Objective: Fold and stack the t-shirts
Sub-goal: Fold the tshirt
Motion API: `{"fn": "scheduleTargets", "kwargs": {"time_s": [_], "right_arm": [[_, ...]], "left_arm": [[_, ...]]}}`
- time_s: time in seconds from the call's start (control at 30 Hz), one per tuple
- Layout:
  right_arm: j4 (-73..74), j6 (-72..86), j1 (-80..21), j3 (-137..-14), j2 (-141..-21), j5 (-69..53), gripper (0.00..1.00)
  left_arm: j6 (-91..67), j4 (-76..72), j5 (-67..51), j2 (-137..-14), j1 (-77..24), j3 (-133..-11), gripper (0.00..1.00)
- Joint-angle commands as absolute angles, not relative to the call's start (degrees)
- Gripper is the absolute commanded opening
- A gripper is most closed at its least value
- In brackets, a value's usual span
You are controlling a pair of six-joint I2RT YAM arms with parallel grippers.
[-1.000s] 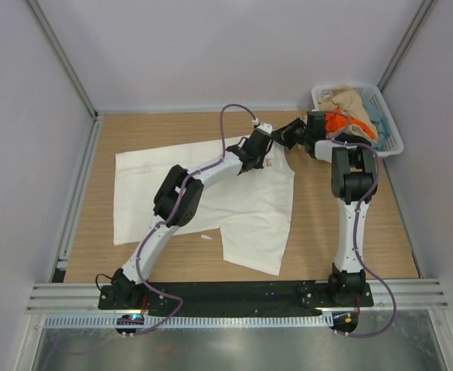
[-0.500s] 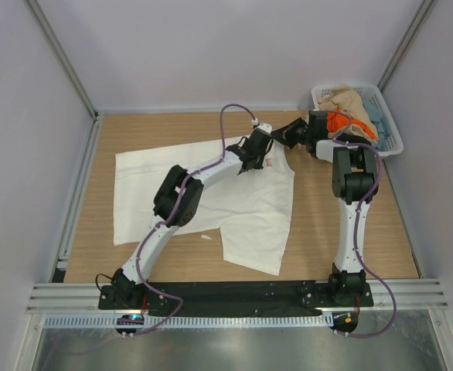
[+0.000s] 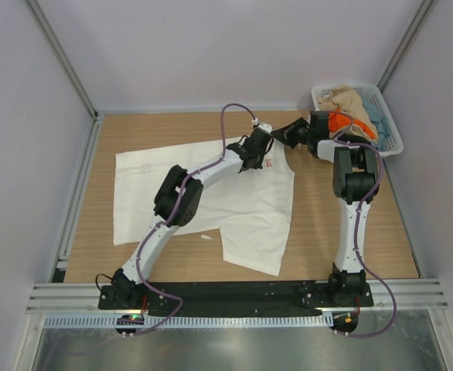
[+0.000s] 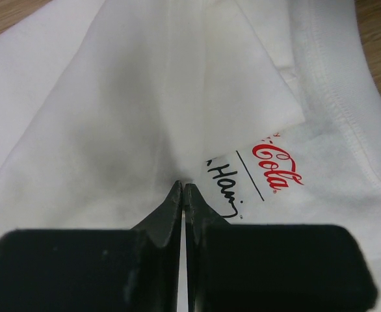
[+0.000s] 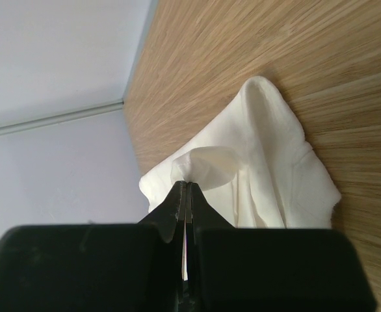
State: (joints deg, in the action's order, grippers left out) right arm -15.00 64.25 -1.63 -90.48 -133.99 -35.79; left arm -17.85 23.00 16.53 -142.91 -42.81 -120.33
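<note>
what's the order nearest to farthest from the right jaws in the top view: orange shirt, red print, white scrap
1. red print, just nearer, on the white t-shirt
2. orange shirt, to the right, in the basket
3. white scrap, far off, near-left

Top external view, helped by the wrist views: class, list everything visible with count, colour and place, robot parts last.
table: one, wood-brown, under everything.
white t-shirt: one, white, red print, spread mid-table.
basket: one, white, far right corner.
tan shirt: one, tan, in basket.
orange shirt: one, orange, in basket.
pale blue shirt: one, pale blue, in basket.
left gripper: one, black, shut on white t-shirt.
right gripper: one, black, shut on white t-shirt.
</note>
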Motion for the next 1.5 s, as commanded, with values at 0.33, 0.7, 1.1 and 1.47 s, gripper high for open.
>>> {"fn": "scheduleTargets", "kwargs": {"time_s": [0.33,0.7,1.1,1.47], "right_arm": [[-8.9,60.82,-1.49,-94.04,-129.47,-36.39,0.01],[3.42,53.88,-2.28,-88.77,-119.46,-34.28,0.01],[16.51,46.5,-3.69,-75.77,-107.85,-32.96,0.01],[23.89,40.17,-5.1,-72.59,-102.48,-28.48,0.01]], "left_arm": [[-13.28,26.19,17.76,-138.7,-42.36,-124.1,0.0],[-11.95,26.8,13.37,-128.86,-40.96,-114.88,0.0],[-11.86,28.39,6.15,-121.65,-40.43,-103.81,0.0],[-10.11,28.47,0.53,-117.34,-40.43,-96.33,0.0]]}}
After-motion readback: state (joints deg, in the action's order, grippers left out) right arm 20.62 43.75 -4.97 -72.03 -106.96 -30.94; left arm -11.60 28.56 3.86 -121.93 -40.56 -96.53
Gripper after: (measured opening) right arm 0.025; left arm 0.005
